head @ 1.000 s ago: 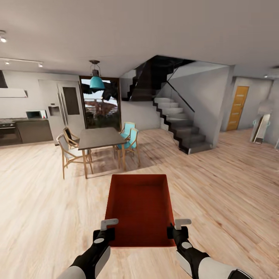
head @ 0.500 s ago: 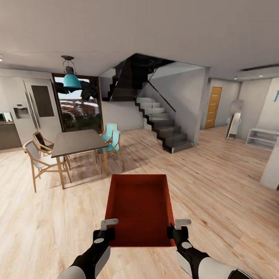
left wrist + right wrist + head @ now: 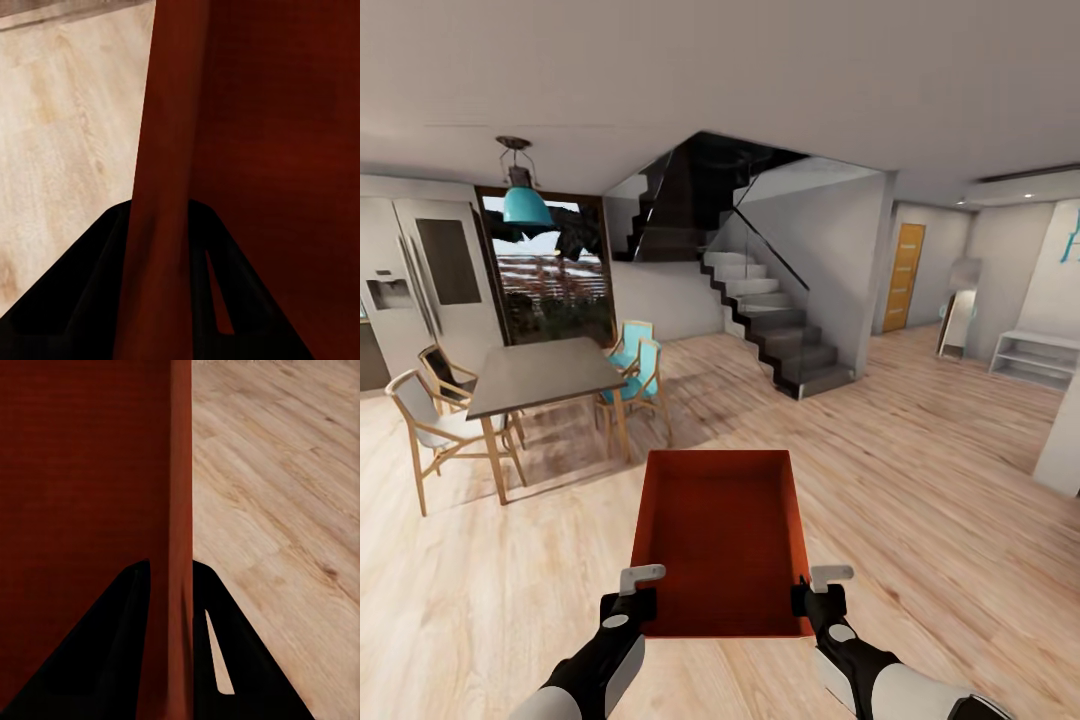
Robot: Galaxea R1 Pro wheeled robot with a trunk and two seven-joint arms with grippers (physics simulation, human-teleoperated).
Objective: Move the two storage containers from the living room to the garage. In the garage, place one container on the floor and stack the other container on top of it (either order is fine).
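Low in the head view, the left gripper (image 3: 637, 598) is clamped on the left wall of the container (image 3: 720, 545), near its close corner, and the right gripper (image 3: 813, 600) is clamped on the right wall at the matching spot. Each wrist view shows the thin orange-red wall standing between two black fingers (image 3: 90, 300), which press it from both sides; in the right wrist view the fingers (image 3: 120, 652) do the same on the container (image 3: 82, 480). In the left wrist view, the container (image 3: 277, 135) interior lies on one side of the wall and wood floor on the other.

The container is held level in front of the robot, above the floor (image 3: 920, 470), open side up, with its long axis pointing away. It is empty, and its bottom looks finely ribbed.

Beyond it to the left stands a dark table (image 3: 540, 372) with wood-framed chairs around it, two of them with teal seats (image 3: 635, 362). A teal lamp (image 3: 524, 200) hangs above the table before a large window (image 3: 550, 268). A fridge (image 3: 420, 285) stands at the far left. Ahead rises a dark stair (image 3: 775, 320) with a glass rail. Farther right is an orange door (image 3: 902, 277) and a low white shelf (image 3: 1035, 357).
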